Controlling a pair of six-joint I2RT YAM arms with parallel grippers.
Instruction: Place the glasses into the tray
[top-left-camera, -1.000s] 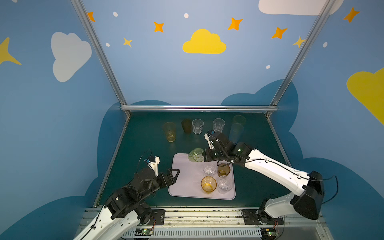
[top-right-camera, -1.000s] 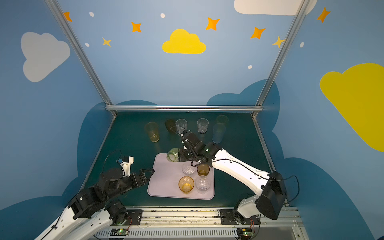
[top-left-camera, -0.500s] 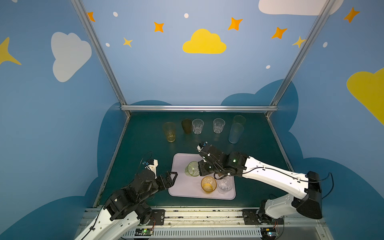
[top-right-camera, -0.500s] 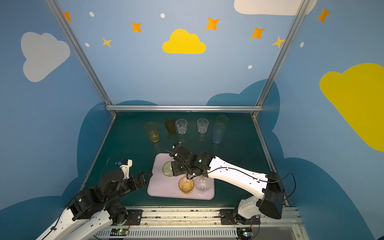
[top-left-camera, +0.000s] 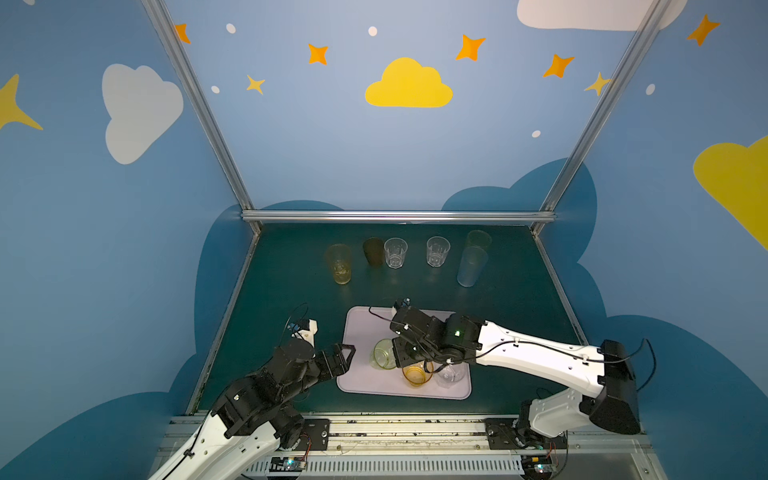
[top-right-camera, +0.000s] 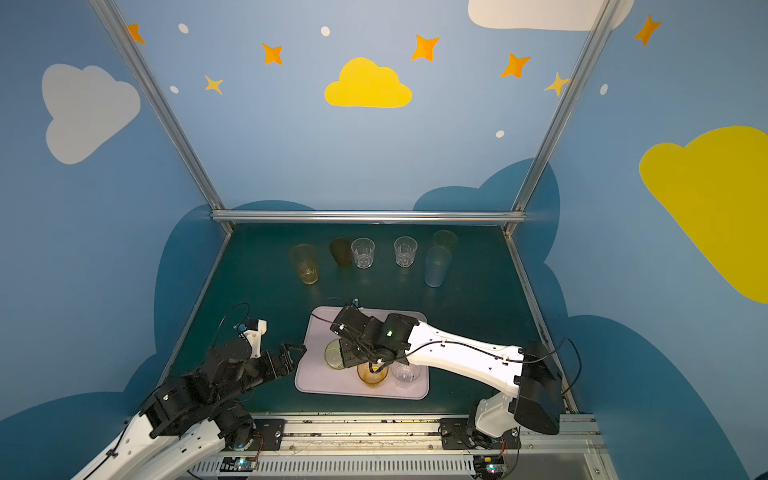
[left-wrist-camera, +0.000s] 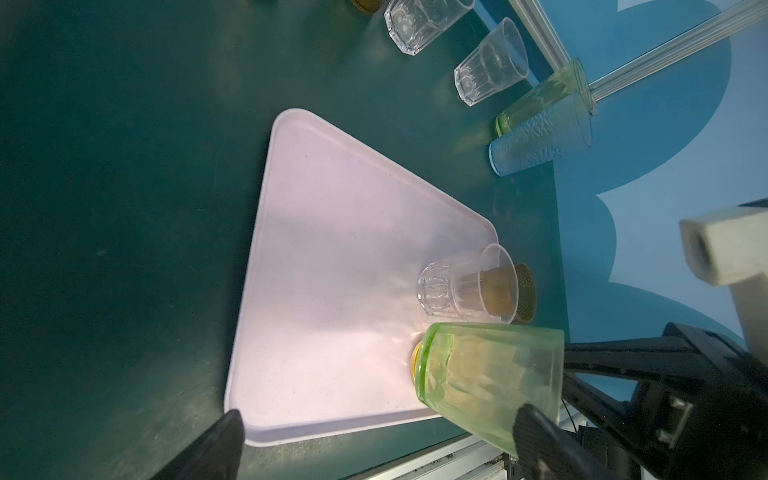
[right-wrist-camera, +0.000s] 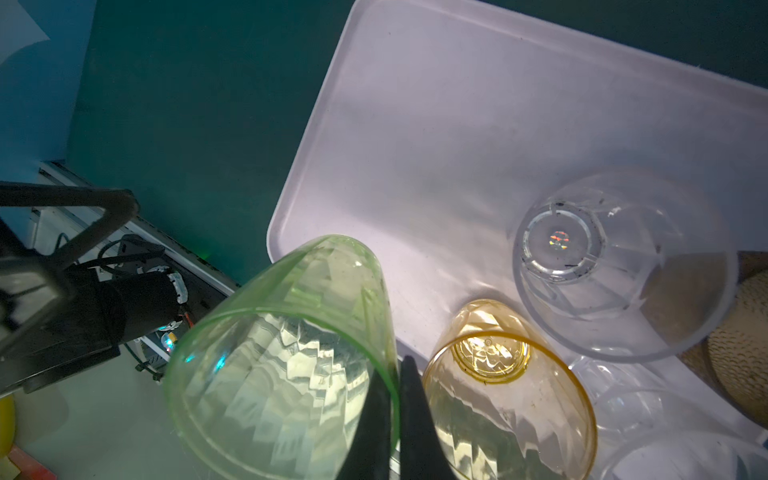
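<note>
**Right hand** (right-wrist-camera: 395, 399): clamped on the rim of the short green glass (right-wrist-camera: 282, 353), one finger inside the wall and one outside.

**Green glass:** mouth up, leaning a little, low over the near-left part of the tray (top-left-camera: 361, 328), just beside the amber glass (top-left-camera: 417, 372). No view shows whether its base touches the tray floor.

**Left hand** (top-left-camera: 348, 355): spread wide and empty, just beside the tray's left rim and near the green glass.

**In the tray:**
- amber glass
- clear glass (top-left-camera: 451, 372)
- second clear glass (left-wrist-camera: 465, 286), with a brownish glass (left-wrist-camera: 524, 293) behind it

**On the desk** (top-left-camera: 291, 291): back row (top-left-camera: 395, 252) of six glasses, well apart from the tray.

**Step in hand, as I read it:** setting the green glass down.

**To do it well:**
- Level the glass first so the base lands flat. A rim pinch lets a glass pivot, and an edge-first landing could tip it.
- Lower it straight, with no sideways drift. The outer finger sits in the narrow gap next to the amber glass.
- Release gently and only partway. A wide release would likely shove the amber glass.
- Lift straight up so the inner finger clears the rim without dragging it over.
- Keep the exit away from the left hand, which sits close on that side.
- The open floor at the far left of the tray looks best kept free for the back row.
</note>
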